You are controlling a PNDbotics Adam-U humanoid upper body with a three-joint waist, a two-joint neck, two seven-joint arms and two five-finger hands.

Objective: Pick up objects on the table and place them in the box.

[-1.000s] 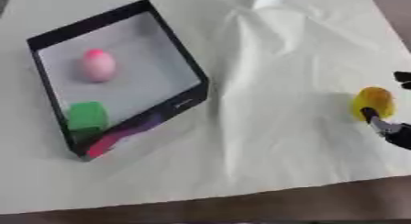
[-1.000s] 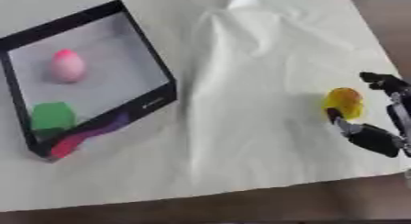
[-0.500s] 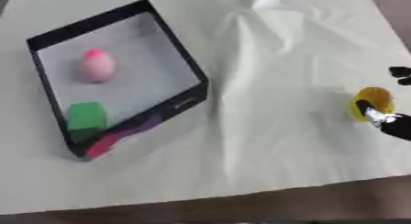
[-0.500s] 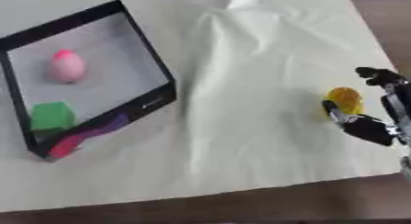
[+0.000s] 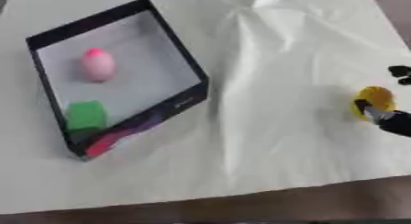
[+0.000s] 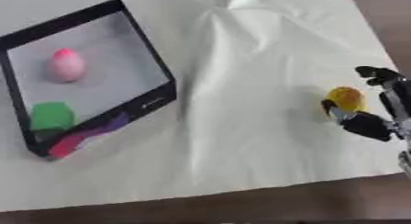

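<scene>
Your right hand [image 6: 375, 109] sits at the right edge of the wrinkled white sheet [image 5: 273, 81], fingers spread clear of the small round yellow object [image 6: 345, 97], only the thumb touching it on the sheet. Well apart, at left, the black-walled open box [image 5: 178, 58] holds a pink egg-shaped object [image 5: 97, 65] and a green cube [image 5: 85, 114]. Your left hand doesn't show.
</scene>
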